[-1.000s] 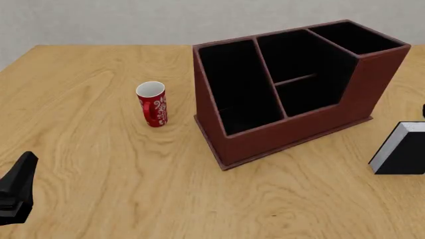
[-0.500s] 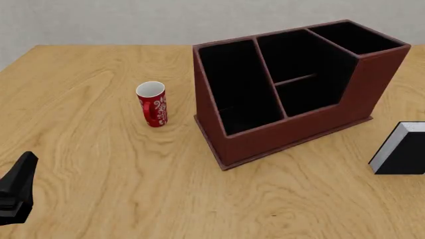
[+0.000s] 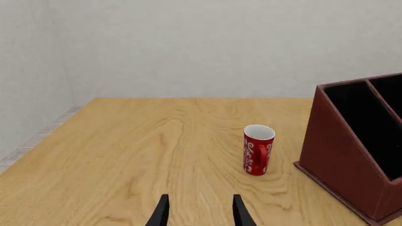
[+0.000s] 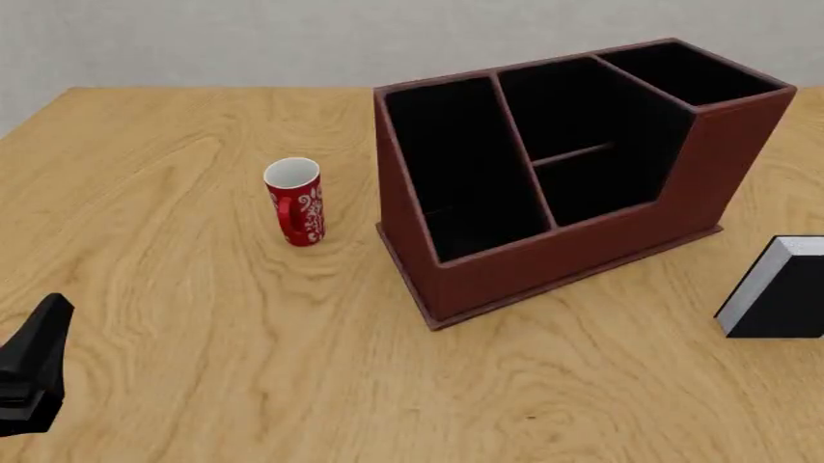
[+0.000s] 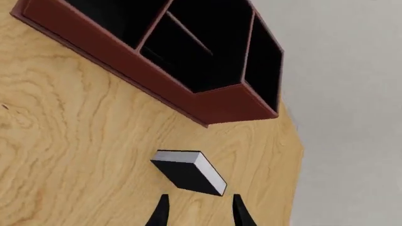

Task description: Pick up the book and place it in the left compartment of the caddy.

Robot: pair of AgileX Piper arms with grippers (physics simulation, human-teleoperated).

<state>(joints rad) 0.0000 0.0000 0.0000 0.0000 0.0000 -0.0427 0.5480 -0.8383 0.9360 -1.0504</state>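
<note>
The book (image 4: pixel 782 294), black with a white-grey page edge, rests on the table right of the caddy (image 4: pixel 566 256), partly cut off by the front view's edge. In the right wrist view the book (image 5: pixel 188 173) lies just ahead of my open, empty right gripper (image 5: pixel 199 213), apart from it. The caddy's left compartment (image 4: pixel 457 169) is a long black slot and holds nothing. My left gripper (image 4: pixel 37 371) is at the table's near left, open and empty in the left wrist view (image 3: pixel 199 214). The right gripper is out of the front view.
A red mug (image 4: pixel 296 201) with a white pattern stands left of the caddy, also in the left wrist view (image 3: pixel 258 149). The caddy (image 3: pixel 351 155) has shorter sections (image 4: pixel 605 125) to the right of the long slot. The table's right edge (image 5: pixel 295 160) runs close to the book.
A small dark bit of the right arm at the front view's right edge a second ago is gone. Book, caddy, mug and left gripper have not moved.
</note>
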